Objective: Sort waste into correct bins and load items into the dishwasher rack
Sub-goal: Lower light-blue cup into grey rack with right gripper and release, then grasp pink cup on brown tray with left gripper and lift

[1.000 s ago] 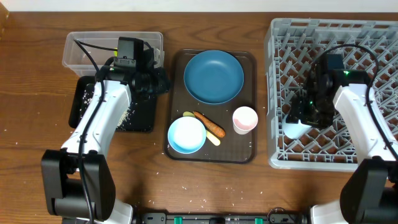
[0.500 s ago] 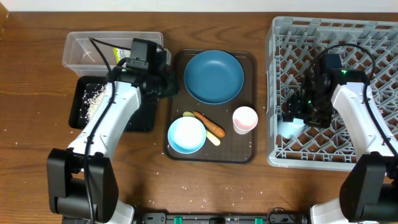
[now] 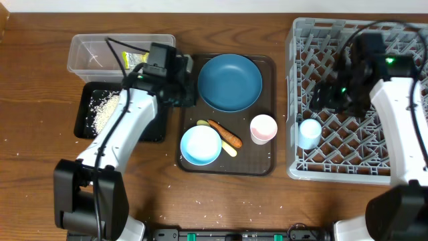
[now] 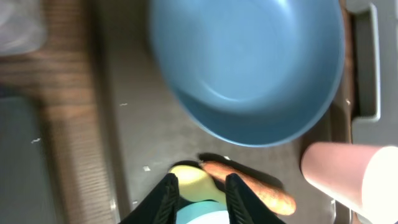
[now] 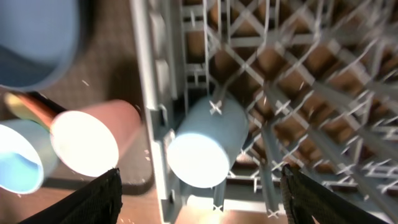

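The blue cup stands upside down in the light grey dishwasher rack, also in the right wrist view. My right gripper is open and empty above it. My left gripper is open and empty over the left edge of the brown serving tray. Below it lie the pale yellow spoon, carrot piece and blue plate. The tray also holds the white bowl, carrot and pink cup.
The clear tub at the back left holds the crumpled wrapper. The black tray in front of it holds white rice. A few rice grains lie on the table near the front edge.
My left arm has swung right from the black tray to the serving tray's edge. My right gripper has let go of the blue cup in the rack and moved up and back.
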You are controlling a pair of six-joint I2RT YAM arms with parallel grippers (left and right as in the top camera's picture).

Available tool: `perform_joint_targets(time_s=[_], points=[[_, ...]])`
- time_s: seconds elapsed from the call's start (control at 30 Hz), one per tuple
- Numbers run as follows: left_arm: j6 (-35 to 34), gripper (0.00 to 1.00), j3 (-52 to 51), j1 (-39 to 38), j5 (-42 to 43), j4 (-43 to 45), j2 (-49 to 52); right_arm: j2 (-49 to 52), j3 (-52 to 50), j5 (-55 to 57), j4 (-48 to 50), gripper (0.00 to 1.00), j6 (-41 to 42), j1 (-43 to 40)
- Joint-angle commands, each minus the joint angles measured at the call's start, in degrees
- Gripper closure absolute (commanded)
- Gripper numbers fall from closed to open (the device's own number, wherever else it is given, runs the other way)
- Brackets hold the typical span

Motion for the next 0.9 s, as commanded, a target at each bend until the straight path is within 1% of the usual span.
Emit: perform_joint_targets(time_s=[0.0, 0.1, 0.2, 0.3, 0.37, 0.47, 0.67, 0.8, 0.87], points=[[8.17, 0.68, -0.61, -4.72, 2.36, -0.17, 0.33, -1.49, 3.3, -0.5, 0.0, 0.2, -1.03, 0.22], [9.84, 0.64, -0.59, -10.1, 1.51, 0.9, 0.33, -1.46, 3.26, -1.16, 0.79, 0.2, -1.03, 0.28], [9.35, 0.59, -0.59, -16.5, -3.23, 3.61, 0.35, -1.44, 3.15, -1.31, 1.46, 0.2, -1.05, 0.48], [8.04, 0.54, -0.59, -21.03, -8.52, 5.51, 0.7, -1.44, 3.15, -1.31, 1.64, 0.2, -1.38, 0.46], [7.78, 0.53, -0.59, -23.15, -10.62, 6.32, 1.55, -1.44, 3.15, -1.31, 1.6, 0.19, -1.46, 0.46], [5.86, 0.51, -0.59, -24.63, -12.52, 7.08, 3.91, -1.44, 3.15, -1.31, 1.44, 0.19, -1.49, 0.48], [1.95, 0.51, -0.59, -24.74, -12.37, 9.64, 9.05, -1.44, 3.15, -1.29, 1.38, 0.19, -2.14, 0.48], [-0.44, 0.52, -0.59, -24.79, -12.22, 10.27, 10.08, -1.44, 3.13, -1.31, 1.16, 0.19, -2.54, 0.46], [-1.33, 0.59, -0.59, -24.79, -12.22, 10.32, 10.08, -1.44, 3.13, -1.29, 1.22, 0.19, -2.54, 0.46]])
